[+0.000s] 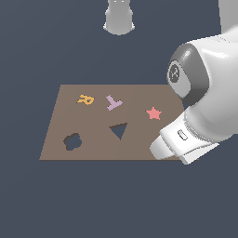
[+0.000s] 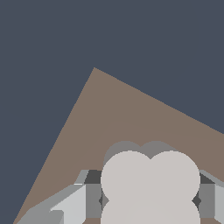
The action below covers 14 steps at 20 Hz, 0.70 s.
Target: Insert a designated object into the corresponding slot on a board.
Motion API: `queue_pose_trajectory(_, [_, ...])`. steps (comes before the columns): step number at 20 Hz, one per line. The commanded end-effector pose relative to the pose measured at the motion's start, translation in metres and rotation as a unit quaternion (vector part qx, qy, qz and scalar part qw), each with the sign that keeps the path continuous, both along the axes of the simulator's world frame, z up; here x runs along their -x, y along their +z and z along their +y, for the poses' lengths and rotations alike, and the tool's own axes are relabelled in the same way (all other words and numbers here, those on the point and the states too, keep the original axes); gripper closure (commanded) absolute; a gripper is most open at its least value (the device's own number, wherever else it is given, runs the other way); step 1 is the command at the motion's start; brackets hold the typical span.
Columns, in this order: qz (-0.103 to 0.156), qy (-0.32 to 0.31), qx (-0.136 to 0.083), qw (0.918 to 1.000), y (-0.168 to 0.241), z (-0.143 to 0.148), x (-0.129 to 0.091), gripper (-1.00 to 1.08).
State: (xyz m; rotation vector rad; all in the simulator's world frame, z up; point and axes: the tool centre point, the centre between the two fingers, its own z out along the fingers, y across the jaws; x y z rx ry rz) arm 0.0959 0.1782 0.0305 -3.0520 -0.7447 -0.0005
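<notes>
Exterior view: brown board [image 1: 139,139] lies flat on the dark counter [image 1: 116,200]. On it, far side, going from the exterior view's left to right: orange R-like piece [image 1: 85,99], lilac T piece [image 1: 113,102], red star [image 1: 153,113]. Nearer row: dark cloud-shaped slot [image 1: 72,141] toward the exterior view's left, w/ nothing in it; dark triangular cut-out [image 1: 119,130] about mid-board. White arm [image 1: 209,88] fills the exterior view's right side, its lower end over the board's near corner on that side. Pincer itself is hidden behind the arm here, so can't tell its state from this view. Grey block not visible here either. Pale robot base [image 1: 120,18] at the far edge of the scene.

Wrist view: pale grey lobed block [image 2: 151,183] sits right between the two pincer fingers [image 2: 89,201], one each side, both pressed against its sides – pincer [image 2: 151,202] is clamped on the block. Two rounded lobes clear, rest cut off by the frame edge. The darker lobed band just beyond the block's top is its own shaded side; block looks held above the board surface, not on it. One board corner visible against the counter [image 2: 43,43]. Slot not in this view; block is well apart from it, at the opposite side of the board.
</notes>
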Motion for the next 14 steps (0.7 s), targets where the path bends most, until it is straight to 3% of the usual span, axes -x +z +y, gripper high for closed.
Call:
queue_pose_trajectory(1, [0.000,-0.005,0.000,1.0000,0.000,-0.002,-0.002,1.08])
queue_pose_trajectory(9, [0.000,-0.060,0.000,0.9982,0.001,-0.021,-0.019,1.08])
queue_pose_trajectory(14, [0.000,-0.125,0.000,0.9921,0.002,-0.046,-0.036,1.08])
